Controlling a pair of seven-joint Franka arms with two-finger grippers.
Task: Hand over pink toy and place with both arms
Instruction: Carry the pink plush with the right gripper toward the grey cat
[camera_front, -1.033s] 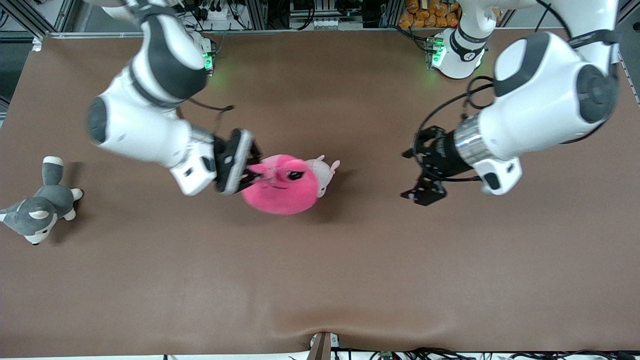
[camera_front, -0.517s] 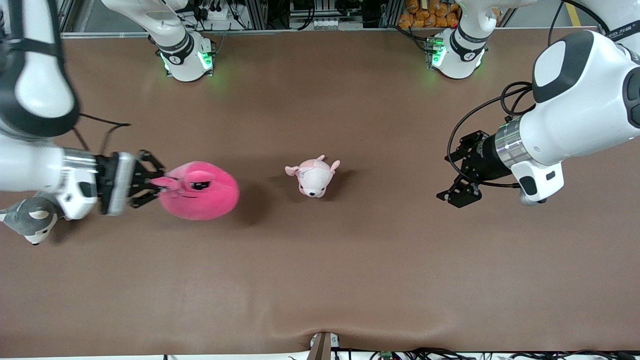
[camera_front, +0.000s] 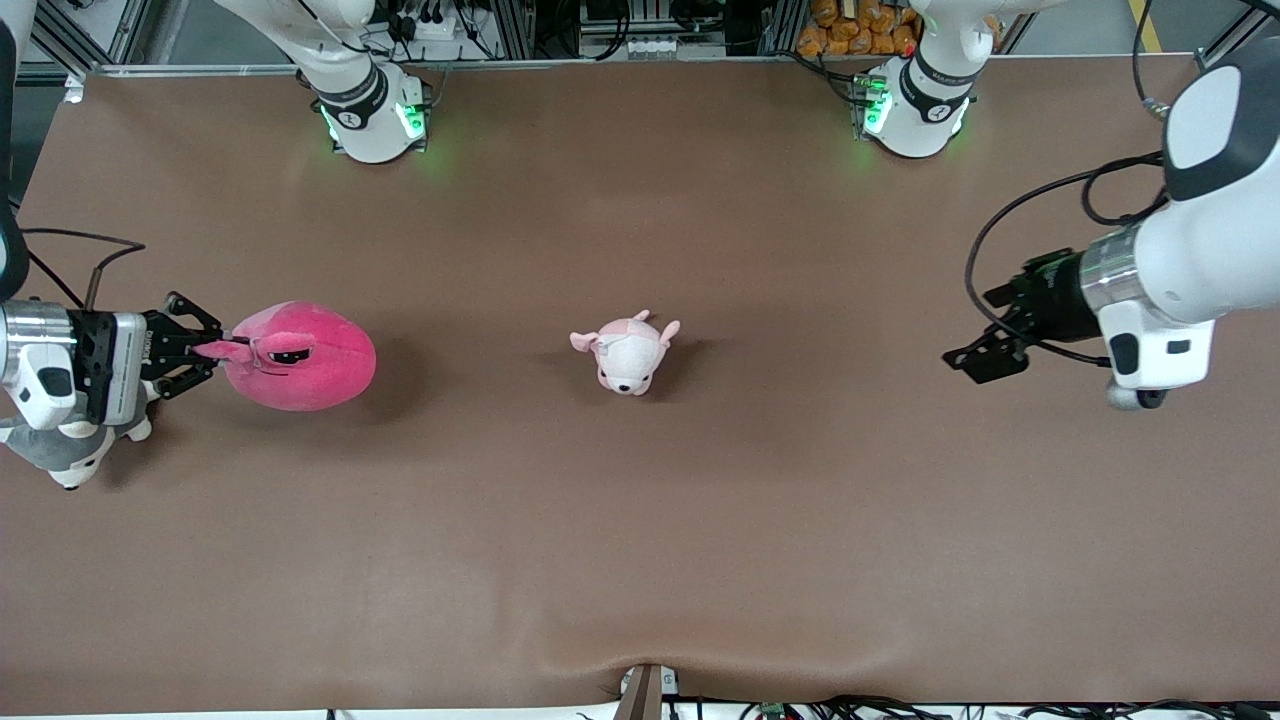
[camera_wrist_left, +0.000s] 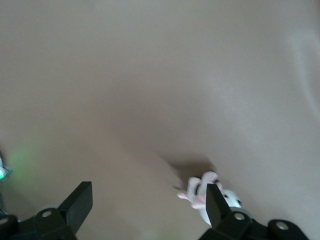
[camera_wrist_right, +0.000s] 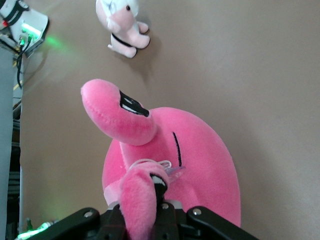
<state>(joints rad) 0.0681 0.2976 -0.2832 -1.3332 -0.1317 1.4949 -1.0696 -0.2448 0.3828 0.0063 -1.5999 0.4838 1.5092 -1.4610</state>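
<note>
The pink toy (camera_front: 300, 357) is a hot-pink blob with two eye stalks. My right gripper (camera_front: 205, 350) is shut on one eye stalk and holds the toy low over the table near the right arm's end. In the right wrist view the pink toy (camera_wrist_right: 175, 165) fills the middle, and the stalk sits between the right gripper's (camera_wrist_right: 150, 210) closed fingers. My left gripper (camera_front: 985, 358) is open and empty over the table near the left arm's end. In the left wrist view the left gripper's (camera_wrist_left: 147, 195) fingers stand wide apart with nothing between them.
A small pale pink-and-white plush animal (camera_front: 625, 352) lies mid-table; it also shows in the left wrist view (camera_wrist_left: 200, 192) and the right wrist view (camera_wrist_right: 122, 25). A grey-and-white plush dog (camera_front: 60, 450) lies at the right arm's end, partly under the right wrist.
My right gripper has carried the pink toy away from the small plush toward the right arm's end of the table. My left gripper has drawn back toward the left arm's end.
</note>
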